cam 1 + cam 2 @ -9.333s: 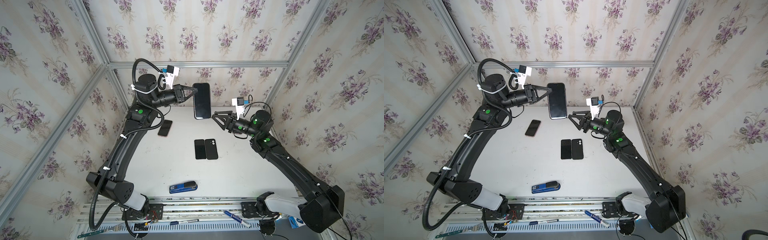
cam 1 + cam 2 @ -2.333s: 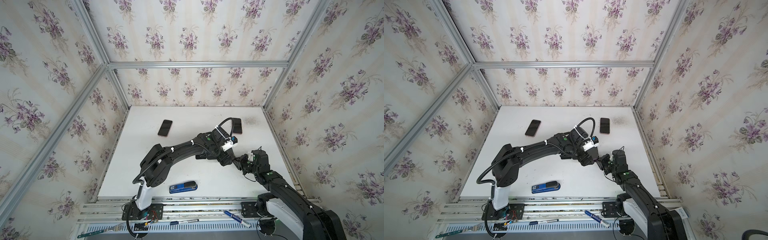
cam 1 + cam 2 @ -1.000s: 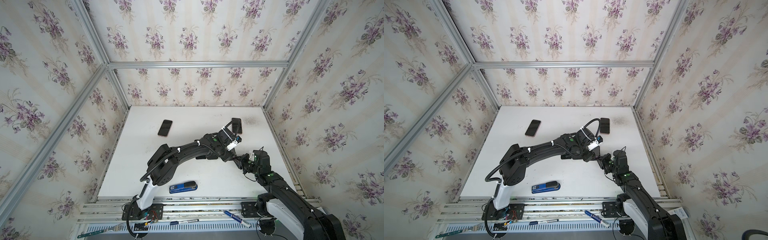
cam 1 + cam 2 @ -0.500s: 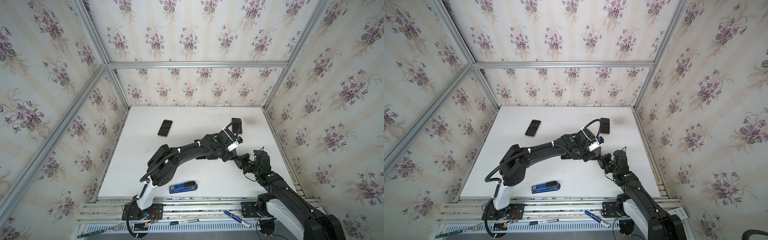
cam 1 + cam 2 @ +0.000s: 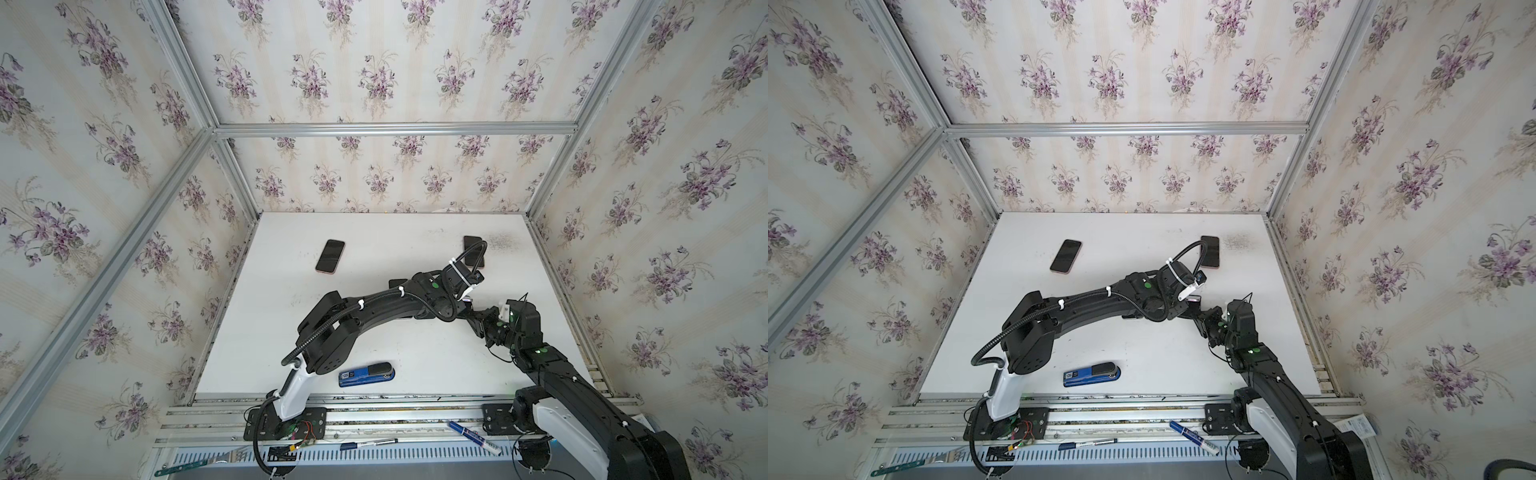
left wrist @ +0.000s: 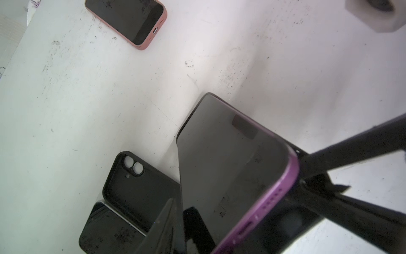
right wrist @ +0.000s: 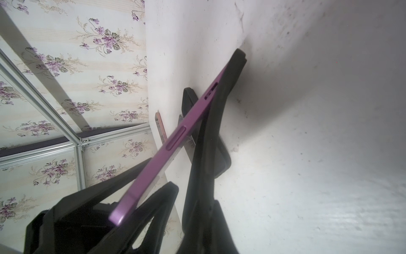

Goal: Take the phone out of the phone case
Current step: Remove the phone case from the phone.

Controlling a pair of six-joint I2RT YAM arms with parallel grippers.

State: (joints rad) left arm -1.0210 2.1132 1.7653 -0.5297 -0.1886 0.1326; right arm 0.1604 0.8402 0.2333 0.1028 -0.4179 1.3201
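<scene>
Purple phone (image 6: 230,165) tilted out of black case (image 7: 227,92), between left tool's part-open fingers, right tool (image 6: 305,176) clamping case

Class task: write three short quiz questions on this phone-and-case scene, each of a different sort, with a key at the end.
1. True or false: the purple phone sits fully inside its black case.
2. The far-left phone wears a case that is: A pink, B green, C yellow.
3. Fill in: the right end effector is shut on the ____.
Key: 1 false, the case is peeled off one end; 2 A; 3 black case.
</scene>
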